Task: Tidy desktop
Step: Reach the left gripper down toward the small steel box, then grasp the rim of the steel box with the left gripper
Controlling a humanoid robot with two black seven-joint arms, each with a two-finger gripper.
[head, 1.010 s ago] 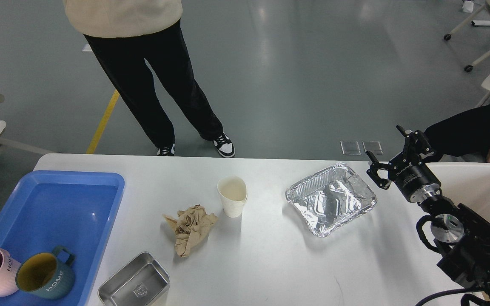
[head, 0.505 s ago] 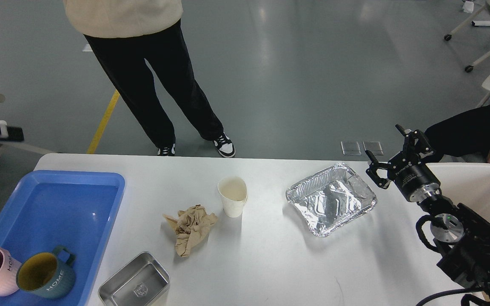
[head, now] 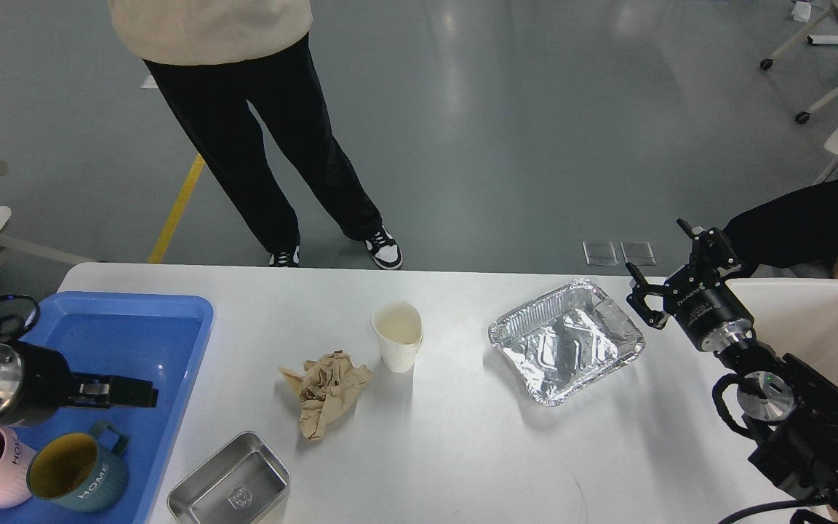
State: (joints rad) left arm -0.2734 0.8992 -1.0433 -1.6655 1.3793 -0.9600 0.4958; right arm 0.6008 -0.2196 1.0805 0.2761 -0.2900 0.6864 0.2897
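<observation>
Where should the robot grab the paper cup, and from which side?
Probably across the side wall just below the rim of the paper cup, coming in level from the right. It stands upright with an open top, and the crumpled paper crowds its front-left. The right end effector, open beyond the foil tray, has the clearer path.

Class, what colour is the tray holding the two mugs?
Blue tray, clearest in the head view.

The desktop [head: 463, 451] is a large white rectangular tabletop with rounded corners, lying flat and level across the lower half of the head view, its smooth surface faintly scuffed with a thin dark mark near the front edge.
</observation>
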